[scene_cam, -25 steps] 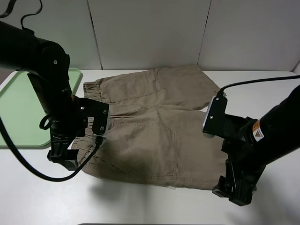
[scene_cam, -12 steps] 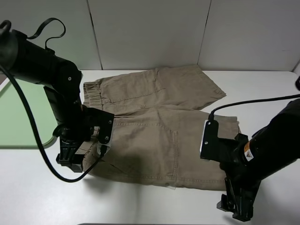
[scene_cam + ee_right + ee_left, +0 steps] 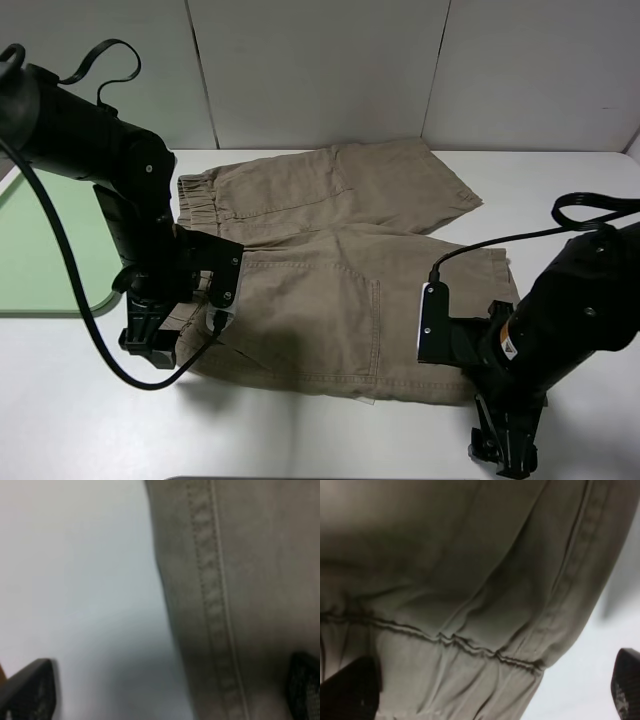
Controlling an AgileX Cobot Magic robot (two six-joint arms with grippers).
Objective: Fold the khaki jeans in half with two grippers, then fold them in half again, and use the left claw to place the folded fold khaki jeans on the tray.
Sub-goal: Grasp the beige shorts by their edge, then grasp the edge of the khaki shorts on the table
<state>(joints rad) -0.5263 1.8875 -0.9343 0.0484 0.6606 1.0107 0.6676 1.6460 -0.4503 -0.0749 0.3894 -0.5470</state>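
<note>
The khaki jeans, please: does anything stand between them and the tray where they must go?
Nothing visible does. The khaki jeans lie flat on the table, right of the tray; only the left gripper, open over their waistband corner, is on that side.

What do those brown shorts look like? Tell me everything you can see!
The khaki jeans are knee-length tan shorts of soft, woven-looking cloth. They lie spread flat and unfolded on the white table, with the gathered elastic waistband on the left arm's side, both legs on the right arm's side, and stitched pocket seams showing. The left pincer stands open over the near waistband corner, and the right pincer is open at the near leg's hem. Whether either touches the cloth cannot be told.
</note>
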